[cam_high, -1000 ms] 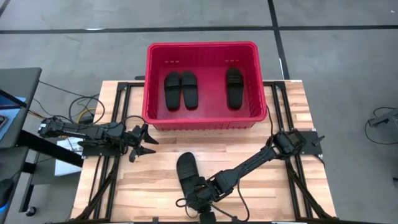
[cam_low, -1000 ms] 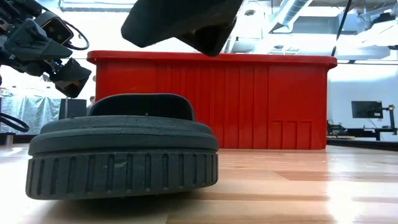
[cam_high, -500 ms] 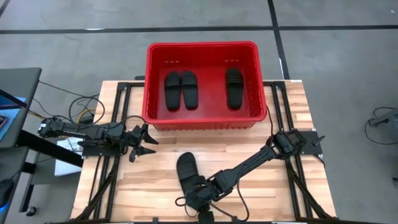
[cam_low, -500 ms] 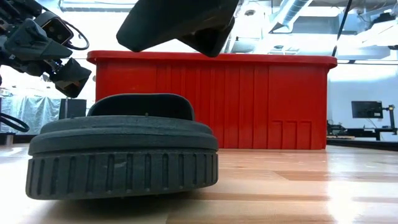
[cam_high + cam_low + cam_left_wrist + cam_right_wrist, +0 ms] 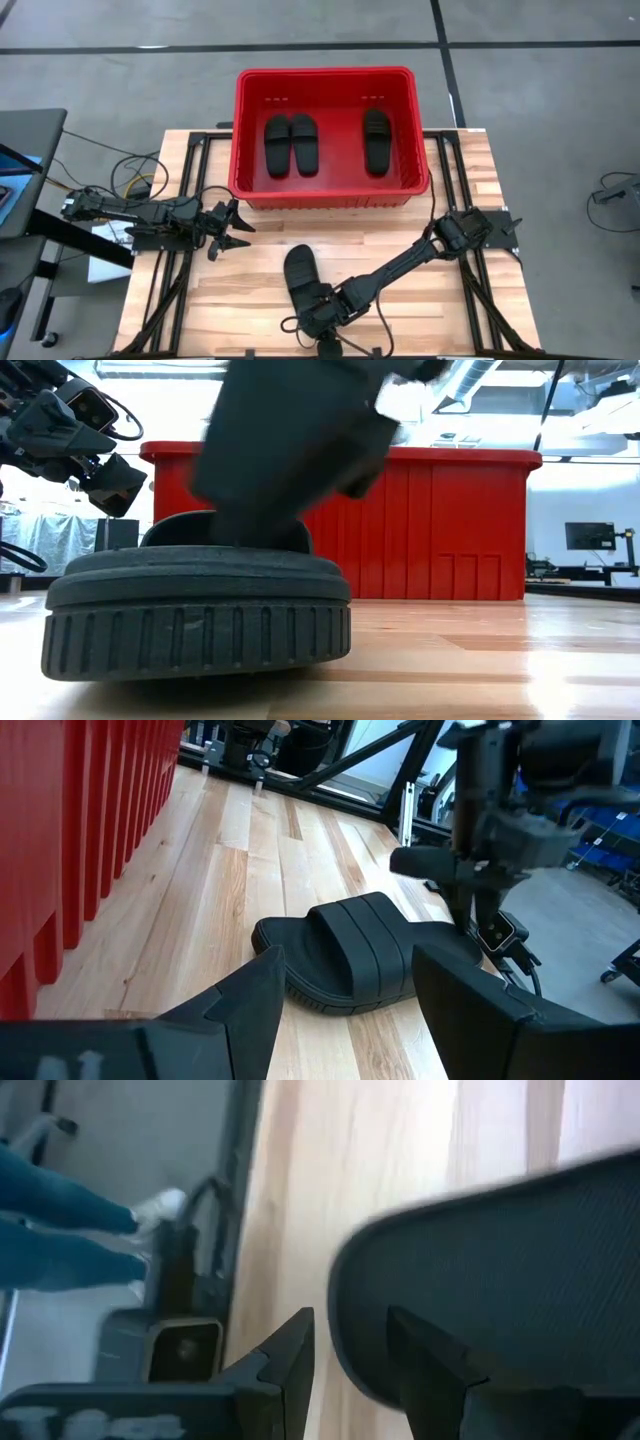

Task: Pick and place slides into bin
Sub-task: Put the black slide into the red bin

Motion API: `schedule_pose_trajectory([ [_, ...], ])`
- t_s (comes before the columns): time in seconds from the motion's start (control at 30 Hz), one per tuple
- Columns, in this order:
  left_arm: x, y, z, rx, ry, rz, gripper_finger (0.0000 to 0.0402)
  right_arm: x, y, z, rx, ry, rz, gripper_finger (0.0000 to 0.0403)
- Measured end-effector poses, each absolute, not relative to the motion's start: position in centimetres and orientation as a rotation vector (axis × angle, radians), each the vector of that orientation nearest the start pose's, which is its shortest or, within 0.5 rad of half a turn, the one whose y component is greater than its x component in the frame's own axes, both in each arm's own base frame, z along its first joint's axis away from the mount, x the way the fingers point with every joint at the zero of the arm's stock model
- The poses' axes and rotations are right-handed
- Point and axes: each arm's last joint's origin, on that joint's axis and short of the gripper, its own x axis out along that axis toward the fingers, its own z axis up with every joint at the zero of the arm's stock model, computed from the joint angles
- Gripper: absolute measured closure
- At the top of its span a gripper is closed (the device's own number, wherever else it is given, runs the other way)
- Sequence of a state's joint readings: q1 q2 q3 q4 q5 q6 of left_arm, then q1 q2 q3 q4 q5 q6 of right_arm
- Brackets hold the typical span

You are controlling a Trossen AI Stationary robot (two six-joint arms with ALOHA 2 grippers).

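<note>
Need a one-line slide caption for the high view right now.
Three slides lie in the red bin; right gripper reaches the last slide on the table, left gripper open alongside.

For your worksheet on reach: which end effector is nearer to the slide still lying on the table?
Right. The right end effector is at the heel end of the slide, its fingers straddling the rim. The left end effector waits open, apart from it near the bin.

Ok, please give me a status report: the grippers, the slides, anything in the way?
Left gripper open, idle beside bin. Right gripper open, straddling heel edge of last slide on table. Three slides in bin. Nothing in the way.
</note>
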State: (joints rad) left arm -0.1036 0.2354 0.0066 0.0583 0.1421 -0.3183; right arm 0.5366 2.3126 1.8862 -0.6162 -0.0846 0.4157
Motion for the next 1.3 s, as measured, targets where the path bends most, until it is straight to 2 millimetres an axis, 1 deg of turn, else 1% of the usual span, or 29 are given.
schedule_pose_trajectory([
  [0.17, 10.9, -1.5, 15.1, -0.319, 0.208, -0.215, 0.0191, 42.4, 25.9, 15.3, 0.124, 1.153, 0.321, 0.0285],
  [0.6, 10.9, -1.5, 15.1, -0.319, 0.209, -0.215, 0.0191, 42.2, 25.2, 15.1, 0.055, 1.196, 0.335, 0.0285],
  [0.67, 11.0, -1.5, 15.1, -0.319, 0.209, -0.215, 0.0191, 42.3, 25.3, 14.5, 0.052, 1.208, 0.337, 0.0285],
  [0.77, 11.0, -1.5, 15.2, -0.319, 0.208, -0.216, 0.0191, 42.3, 25.3, 14.3, 0.068, 1.221, 0.362, 0.0284],
  [0.83, 11.0, -1.5, 15.1, -0.319, 0.209, -0.216, 0.0191, 42.4, 25.4, 13.7, 0.081, 1.241, 0.382, 0.0281],
  [1.0, 10.9, -1.6, 15.1, -0.319, 0.209, -0.216, 0.0191, 42.3, 25.5, 13.4, 0.087, 1.249, 0.381, 0.0253],
  [1.17, 11.0, -1.5, 15.1, -0.319, 0.209, -0.215, 0.0191, 42.6, 25.0, 13.4, 0.128, 1.26, 0.373, 0.0206],
  [1.3, 11.0, -1.5, 15.2, -0.319, 0.209, -0.216, 0.0191, 42.7, 25.1, 13.4, 0.125, 1.252, 0.376, 0.0173],
])
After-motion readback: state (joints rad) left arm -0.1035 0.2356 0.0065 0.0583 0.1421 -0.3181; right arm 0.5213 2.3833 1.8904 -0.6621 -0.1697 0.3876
